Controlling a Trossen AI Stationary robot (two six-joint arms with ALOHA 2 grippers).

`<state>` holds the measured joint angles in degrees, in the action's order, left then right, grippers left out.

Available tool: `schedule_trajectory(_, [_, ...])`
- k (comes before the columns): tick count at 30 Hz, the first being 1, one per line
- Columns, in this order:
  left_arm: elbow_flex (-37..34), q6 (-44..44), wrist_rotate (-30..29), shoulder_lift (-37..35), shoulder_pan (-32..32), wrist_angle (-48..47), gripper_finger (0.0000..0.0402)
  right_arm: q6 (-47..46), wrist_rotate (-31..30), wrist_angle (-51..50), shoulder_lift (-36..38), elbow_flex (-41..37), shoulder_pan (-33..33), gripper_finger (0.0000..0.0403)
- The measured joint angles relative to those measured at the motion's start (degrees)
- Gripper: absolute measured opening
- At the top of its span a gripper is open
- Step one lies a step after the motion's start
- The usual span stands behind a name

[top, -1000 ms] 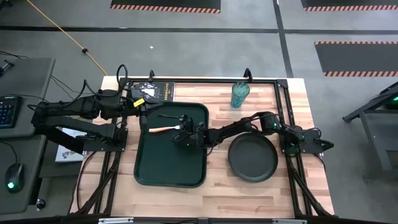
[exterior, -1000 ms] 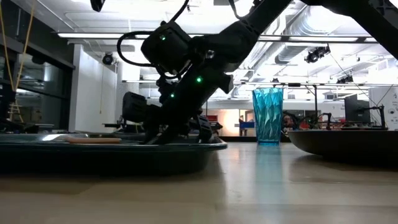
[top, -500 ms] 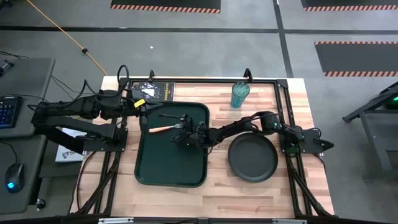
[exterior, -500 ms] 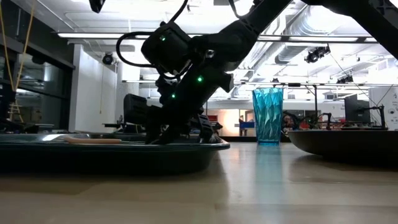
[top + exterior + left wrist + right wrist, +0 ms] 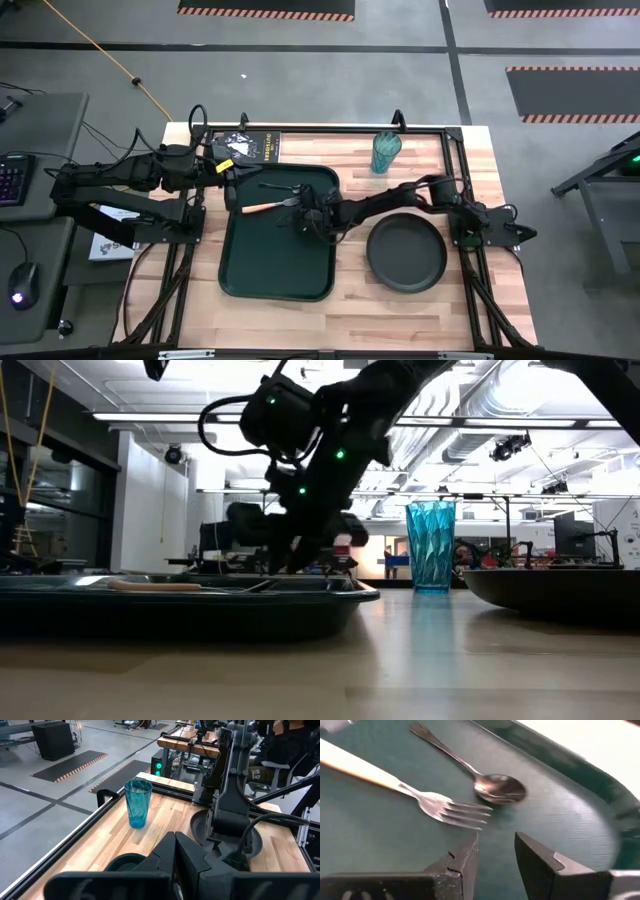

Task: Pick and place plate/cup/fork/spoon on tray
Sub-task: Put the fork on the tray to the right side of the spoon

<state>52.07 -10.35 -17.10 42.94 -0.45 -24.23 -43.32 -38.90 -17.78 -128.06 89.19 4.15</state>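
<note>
Right jaws [image 5: 495,855] are part open with nothing in them, hanging just over the tray [image 5: 275,270]. Fork [image 5: 405,790] and spoon [image 5: 485,780] already lie right in front of them. The plate [image 5: 406,253] sits behind them on the table, under the right arm, so that arm's nearer. Left jaws [image 5: 175,865] look closed. Cup [image 5: 386,152] stands well apart.

The fork [image 5: 395,787] handle runs off the right wrist view's edge; the left gripper [image 5: 175,865] hides the tray [image 5: 122,862].
</note>
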Motion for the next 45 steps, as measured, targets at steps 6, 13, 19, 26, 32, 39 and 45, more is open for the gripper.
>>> schedule_trajectory(6, [0.0, 0.0, 0.0, 0.0, 0.0, -2.4, 0.0001, 5.2, -1.5, -10.8, 2.6, 0.0, 1.6, 0.0122])
schedule_trajectory(13, [0.0, -1.6, -2.3, 0.8, 0.0, -9.1, 0.0001, 2.8, -7.4, -30.2, 2.8, -0.1, 5.8, 0.0091])
schedule_trajectory(19, [-0.1, -2.5, -3.0, 2.8, 0.0, -10.7, 0.0001, -8.1, -13.5, -47.8, 4.8, -0.2, 8.9, 0.0008])
schedule_trajectory(26, [-0.1, -2.0, -3.1, 5.1, 0.0, -12.4, 0.0000, -13.1, -9.9, -29.7, 22.4, -24.4, 9.5, 0.0003])
schedule_trajectory(32, [-9.3, -0.5, -0.1, 4.6, 0.0, -5.8, 0.0000, -4.8, -0.1, 18.7, 41.4, -51.1, 9.4, 0.0001])
schedule_trajectory(39, [-22.7, -9.9, 8.3, 7.5, -0.1, -4.5, 0.0000, 1.3, -1.4, 37.9, 48.9, -60.3, 9.0, 0.0000])
schedule_trajectory(45, [-24.0, -9.1, 11.3, 14.1, 0.4, -8.6, 0.0000, 5.2, -2.6, 38.0, 48.2, -59.0, 7.3, 0.0000])
